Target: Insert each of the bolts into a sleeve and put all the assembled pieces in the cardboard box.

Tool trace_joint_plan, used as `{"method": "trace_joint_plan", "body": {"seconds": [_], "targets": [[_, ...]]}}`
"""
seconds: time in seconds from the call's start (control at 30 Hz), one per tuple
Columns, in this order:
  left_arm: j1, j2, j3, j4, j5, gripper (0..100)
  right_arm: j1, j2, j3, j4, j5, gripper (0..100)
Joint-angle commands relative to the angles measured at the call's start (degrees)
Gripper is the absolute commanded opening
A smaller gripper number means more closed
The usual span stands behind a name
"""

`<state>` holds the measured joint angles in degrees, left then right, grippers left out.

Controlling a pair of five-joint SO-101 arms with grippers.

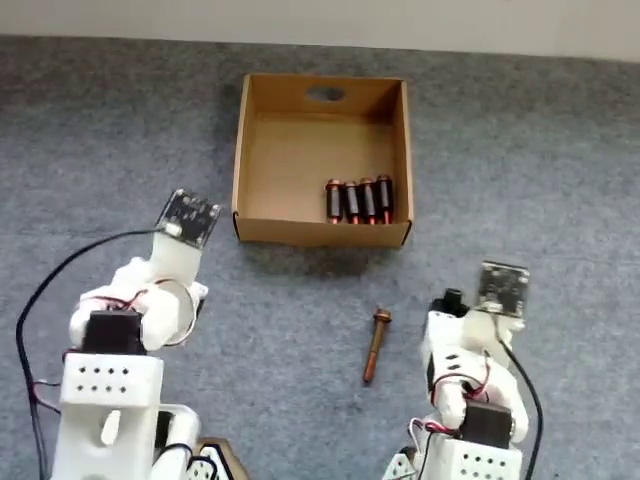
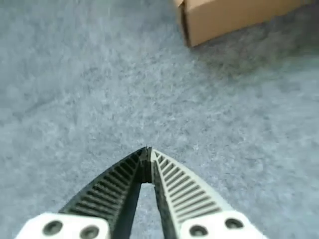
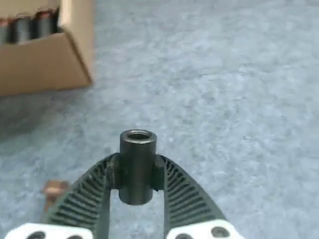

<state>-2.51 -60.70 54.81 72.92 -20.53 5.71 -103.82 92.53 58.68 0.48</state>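
In the high view we see the cardboard box (image 1: pixel 300 150) at the upper middle. Four assembled pieces (image 1: pixel 358 200) lie side by side in its lower right corner. One bolt (image 1: pixel 376 345) lies on the grey table (image 1: pixel 560 150) at the lower middle, apart from the box. At the lower right, the right gripper (image 3: pixel 137 167) clamps a dark sleeve (image 3: pixel 137 147). At the lower left, the left gripper (image 2: pixel 147 155) has its fingertips pressed together, holding nothing.

Soft, fairly bright light falls evenly from above on the grey tabletop (image 1: pixel 540 180), so the cardboard box (image 1: pixel 320 232) throws just a faint, soft-edged shadow along its near wall (seen too in both wrist views), and the rim of the sleeve (image 3: pixel 137 164) carries a dull sheen.
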Motion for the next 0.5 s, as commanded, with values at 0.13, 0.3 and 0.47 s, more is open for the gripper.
{"method": "trace_joint_plan", "body": {"seconds": [0.13, 0.3, 0.47], "targets": [[16.3, 18.7, -16.5, 8.8, -0.3, 1, 10.1, -0.6, -0.3, -1.4, -4.9, 0.6], [27.1, 37.0, -24.9, 8.0, -0.2, 1, 16.3, -0.6, 0.0, -4.7, -7.5, 0.6], [37.0, 48.0, -31.5, 2.5, 7.0, 4, 18.5, -0.6, 0.2, -5.8, -7.6, 0.6]]}}
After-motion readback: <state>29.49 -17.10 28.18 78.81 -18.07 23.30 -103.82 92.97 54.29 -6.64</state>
